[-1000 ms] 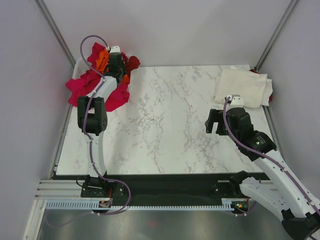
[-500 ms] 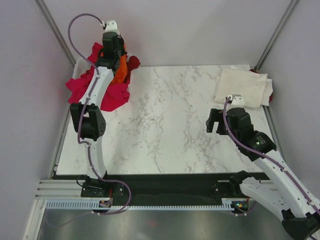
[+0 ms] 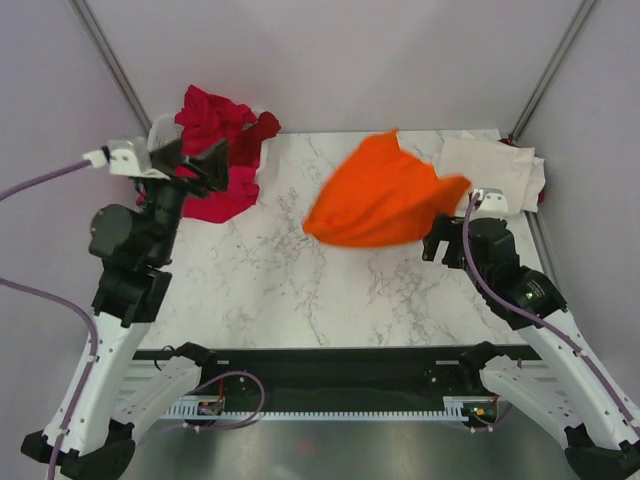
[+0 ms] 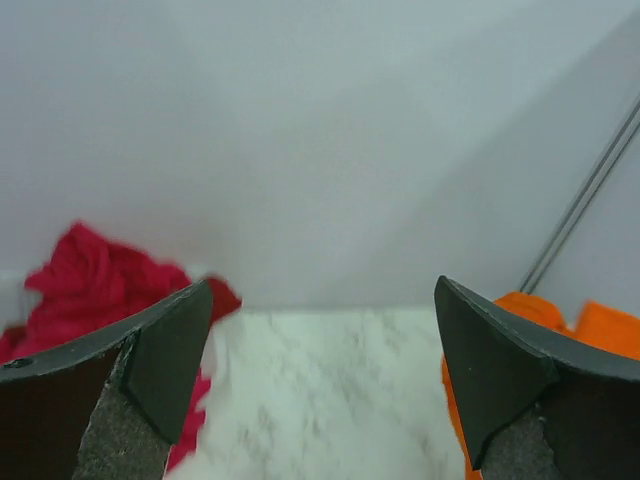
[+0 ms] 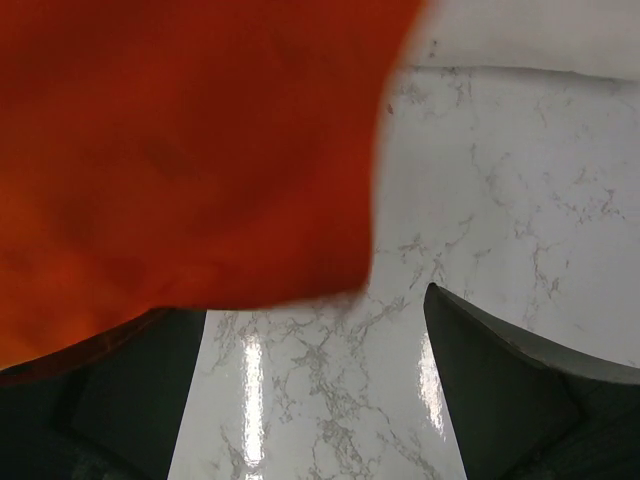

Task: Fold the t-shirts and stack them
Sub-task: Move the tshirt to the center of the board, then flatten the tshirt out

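Note:
The bright orange t-shirt (image 3: 375,200) (image 5: 190,150) is spread loose and blurred over the marble table's middle right, and no gripper holds it. My left gripper (image 3: 190,160) (image 4: 322,290) is raised at the far left, open and empty, with the orange t-shirt (image 4: 610,330) off to its right. My right gripper (image 3: 447,243) (image 5: 315,310) is open beside the shirt's right edge, which covers its left finger. A heap of magenta-pink and dark red t-shirts (image 3: 215,130) (image 4: 90,270) sits at the back left. A folded cream-white t-shirt (image 3: 495,165) (image 5: 540,30) lies at the back right.
The marble table (image 3: 270,270) is walled by grey panels at the back and both sides. A white bin rim (image 3: 160,128) shows under the back-left heap. A bit of red cloth (image 3: 543,195) peeks out beneath the cream t-shirt.
The left gripper pulled the orange t-shirt out of the heap, swung back toward the near left and opened. The shirt has travelled right across the table. The right arm shifted slightly right.

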{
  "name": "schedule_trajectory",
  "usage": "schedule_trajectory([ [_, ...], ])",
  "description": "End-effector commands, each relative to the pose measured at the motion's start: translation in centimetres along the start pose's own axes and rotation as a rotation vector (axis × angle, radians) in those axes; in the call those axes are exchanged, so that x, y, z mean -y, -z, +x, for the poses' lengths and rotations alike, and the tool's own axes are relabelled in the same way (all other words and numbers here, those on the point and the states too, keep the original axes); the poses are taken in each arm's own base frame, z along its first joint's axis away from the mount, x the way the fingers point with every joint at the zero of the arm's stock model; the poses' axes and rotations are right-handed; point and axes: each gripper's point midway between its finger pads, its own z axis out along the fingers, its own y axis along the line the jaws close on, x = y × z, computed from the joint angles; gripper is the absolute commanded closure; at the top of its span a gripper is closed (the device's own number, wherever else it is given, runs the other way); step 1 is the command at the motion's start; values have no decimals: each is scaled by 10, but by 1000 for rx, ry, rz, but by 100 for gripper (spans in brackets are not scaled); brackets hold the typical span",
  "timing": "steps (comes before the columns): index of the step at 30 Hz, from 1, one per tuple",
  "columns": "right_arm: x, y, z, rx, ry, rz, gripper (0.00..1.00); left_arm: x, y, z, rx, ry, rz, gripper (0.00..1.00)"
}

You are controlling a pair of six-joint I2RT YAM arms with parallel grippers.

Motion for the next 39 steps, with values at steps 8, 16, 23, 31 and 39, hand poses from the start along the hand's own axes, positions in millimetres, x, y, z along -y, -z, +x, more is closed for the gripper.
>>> schedule_trajectory([
  [8, 12, 42, -41, 102, -99, 36, 2, -27, 80, 221, -583, 129, -59, 0],
  [16, -11, 16, 31, -162, -168, -35, 2, 8, 104, 306, -880, 231, 73, 1],
  [23, -1, -14, 50, -217, -149, 76, 2, 69, 114, 390, -1103, 236, 148, 1],
  [31, -1, -70, 72, -352, -46, 195, 2, 117, 103, 452, -1170, 321, 228, 1],
  [39, 7, -103, 104, -444, -116, 137, 9, 148, 99, 496, -1229, 319, 263, 4],
])
